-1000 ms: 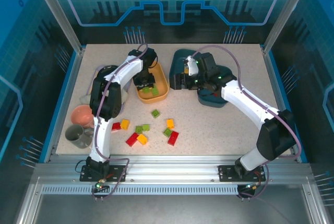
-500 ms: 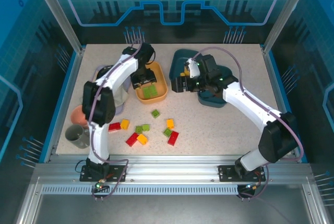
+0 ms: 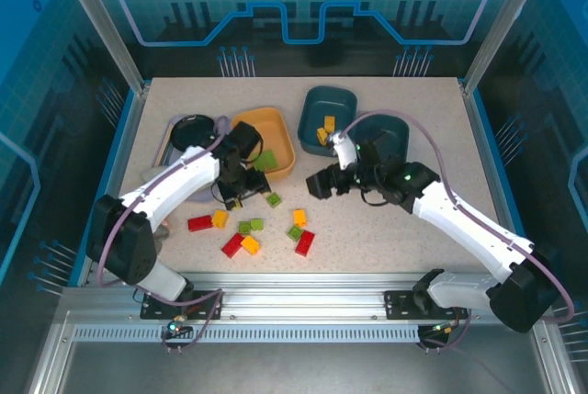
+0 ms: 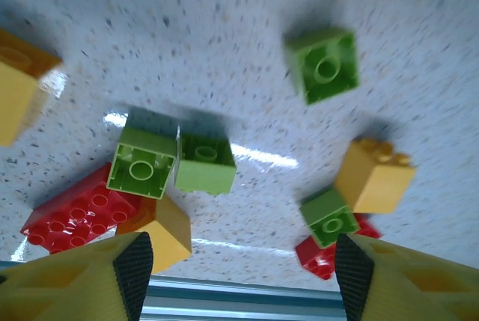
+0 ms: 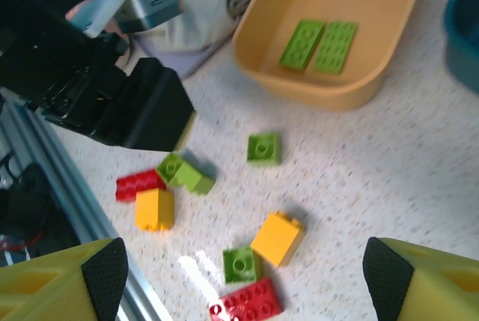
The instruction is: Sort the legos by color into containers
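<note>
Several loose legos lie near the table front: a green brick (image 3: pixel 274 199), a green pair (image 3: pixel 250 226), red ones (image 3: pixel 199 222) (image 3: pixel 305 242) and yellow ones (image 3: pixel 220 219) (image 3: pixel 299 218). The yellow-orange container (image 3: pixel 279 133) holds green plates (image 5: pixel 318 44). One teal container (image 3: pixel 333 102) holds yellow bricks (image 3: pixel 326 128); the other (image 3: pixel 390 135) is partly behind my right arm. My left gripper (image 3: pixel 241 194) (image 4: pixel 241 276) hangs open above the green pair (image 4: pixel 172 162), with nothing between its fingers. My right gripper (image 3: pixel 317 183) (image 5: pixel 245 276) is open and empty over a yellow brick (image 5: pixel 278 238).
A black round bowl (image 3: pixel 193 126) sits on a lavender tray (image 3: pixel 171 137) at the far left, beside my left arm. A metal rail (image 3: pixel 294 279) runs along the table's front edge, close in front of the bricks. Bare tabletop lies at the right front (image 3: pixel 404 238).
My left gripper has pulled back from over the yellow-orange container to the loose bricks and opened. My right gripper has swung forward from the teal containers toward the bricks.
</note>
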You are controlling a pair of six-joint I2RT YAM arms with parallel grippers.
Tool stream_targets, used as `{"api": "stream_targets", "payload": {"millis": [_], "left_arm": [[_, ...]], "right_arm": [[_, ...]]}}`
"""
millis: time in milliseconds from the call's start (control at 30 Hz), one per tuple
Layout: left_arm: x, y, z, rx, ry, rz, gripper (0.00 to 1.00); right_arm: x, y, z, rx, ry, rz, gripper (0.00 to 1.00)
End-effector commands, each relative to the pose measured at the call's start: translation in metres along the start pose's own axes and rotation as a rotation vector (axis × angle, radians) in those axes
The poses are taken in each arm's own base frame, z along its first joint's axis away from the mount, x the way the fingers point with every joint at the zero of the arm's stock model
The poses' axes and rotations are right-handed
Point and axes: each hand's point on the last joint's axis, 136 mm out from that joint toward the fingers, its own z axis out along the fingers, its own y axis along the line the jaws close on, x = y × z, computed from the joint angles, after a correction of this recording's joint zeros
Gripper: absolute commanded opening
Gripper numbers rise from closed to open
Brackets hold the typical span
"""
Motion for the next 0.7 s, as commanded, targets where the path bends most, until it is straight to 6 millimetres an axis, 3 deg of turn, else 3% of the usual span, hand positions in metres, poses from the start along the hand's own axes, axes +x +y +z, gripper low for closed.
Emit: {"api": "stream_targets", "payload": {"millis": [0,200,433,667], "left_arm": [[-0.002,-0.026,0.016,0.035,-0.039,0.098,0.77],[-0.02,-0.043,0.051,0.032,-0.077,-0.04,0.79],[-0.041,-0.045,0.081,0.016,-0.132,-0.142,0.78],[-0.044,-0.034,0.101,-0.036,-0.122,-0.202,0.66]], "right_arm": [[0.023,0.001,0.008,-0.003,0.052,-0.012,0.85],[0.025,0.001,0.012,0.005,0.055,-0.004,0.85],[0.027,0.003,0.008,-0.004,0.051,-0.003,0.85],[0.032,-0.003,-0.002,-0.021,0.039,0.043,0.86]]}}
